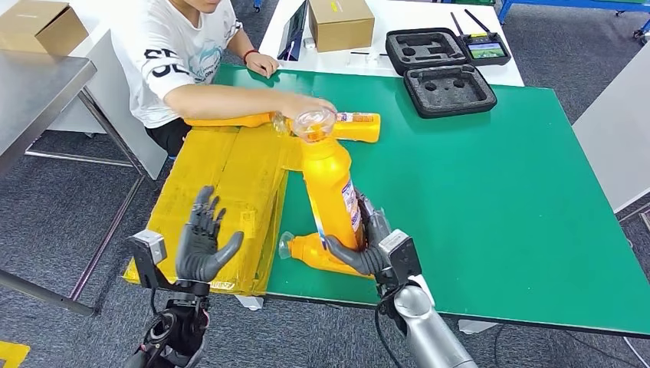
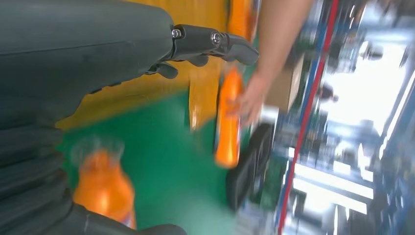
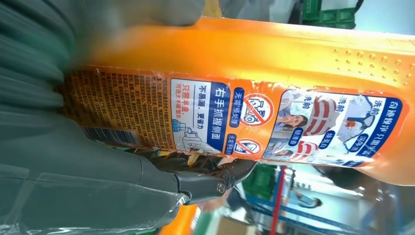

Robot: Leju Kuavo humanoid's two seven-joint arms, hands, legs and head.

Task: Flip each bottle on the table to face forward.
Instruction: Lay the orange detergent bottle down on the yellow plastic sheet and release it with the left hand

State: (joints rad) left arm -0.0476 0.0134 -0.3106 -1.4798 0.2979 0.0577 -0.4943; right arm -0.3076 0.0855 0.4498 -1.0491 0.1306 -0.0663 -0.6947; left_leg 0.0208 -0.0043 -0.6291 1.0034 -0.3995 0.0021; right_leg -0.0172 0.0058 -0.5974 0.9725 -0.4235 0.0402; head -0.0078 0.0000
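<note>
In the middle of the head view, the right robot hand [image 1: 366,244] grasps an orange bottle [image 1: 331,192] low on its body and holds it raised off the green bench [image 1: 498,199], tilted, with its clear cap end [image 1: 314,123] up toward the frame's centre. The right wrist view shows the printed back label [image 3: 235,120] of this bottle, with barcode and small text, lying against the robot hand's thumb and fingers, so I judge this bottle to be in mid-flip, not yet set down.

A second orange bottle [image 1: 318,253] lies on its side at the bench's near edge, lower centre of the head view, just beside the right robot hand; which face it shows I cannot tell.

A third orange bottle [image 1: 356,126] lies on its side in the upper centre, label showing, and a seated person's hand [image 1: 303,106] rests on or just at it. A fourth bottle [image 1: 230,120] lies under the person's forearm to the left.

The left robot hand [image 1: 203,244] hangs at the lower left, released, fingers spread, above the yellow cardboard [image 1: 222,184] and holding nothing.

By my reading the task is early: one bottle is in hand, and at least the near one looks left to handle.
</note>
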